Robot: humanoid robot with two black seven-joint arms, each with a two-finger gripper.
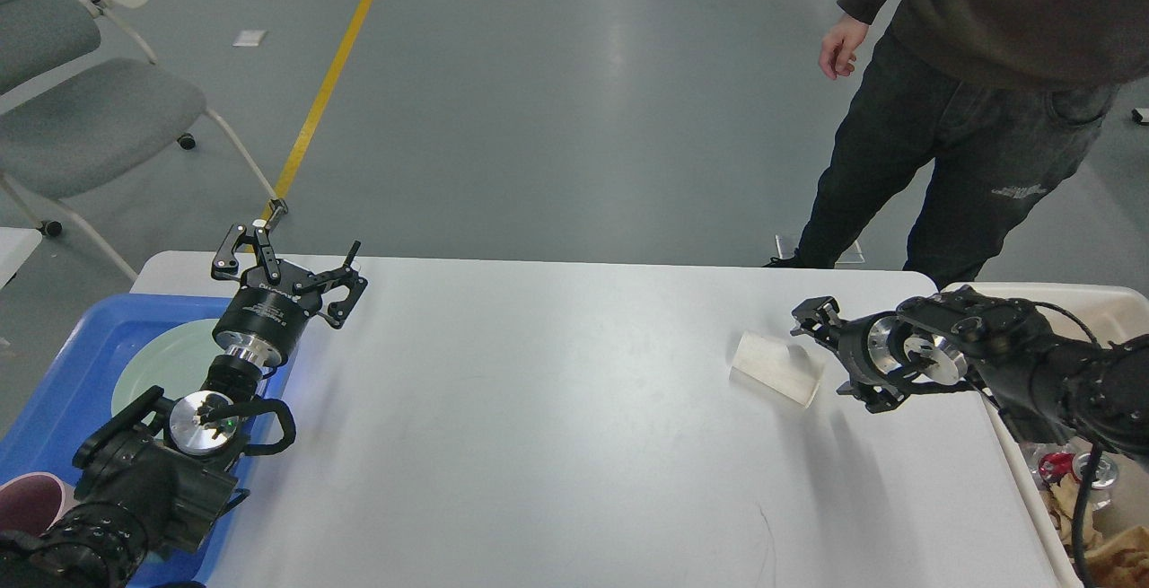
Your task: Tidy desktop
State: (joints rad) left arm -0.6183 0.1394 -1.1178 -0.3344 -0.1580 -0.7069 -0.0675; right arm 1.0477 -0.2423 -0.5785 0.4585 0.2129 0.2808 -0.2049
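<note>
white and matte, the desktop surface (556, 408) fills the near view; grey floor, a yellow line (334, 72) and a chair (81, 112) lie beyond at 12 o'clock. left gripper (289, 258), jaws apart, hangs over its 9 o'clock edge. right gripper (821, 355), at 3 o'clock, sits just beside a folded white napkin; its jaws i cannot tell.

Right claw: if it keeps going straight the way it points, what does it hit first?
Probably the folded white napkin lying on the desktop, just ahead of the right claw. Height is hard to judge, so it might pass just above it.
</note>
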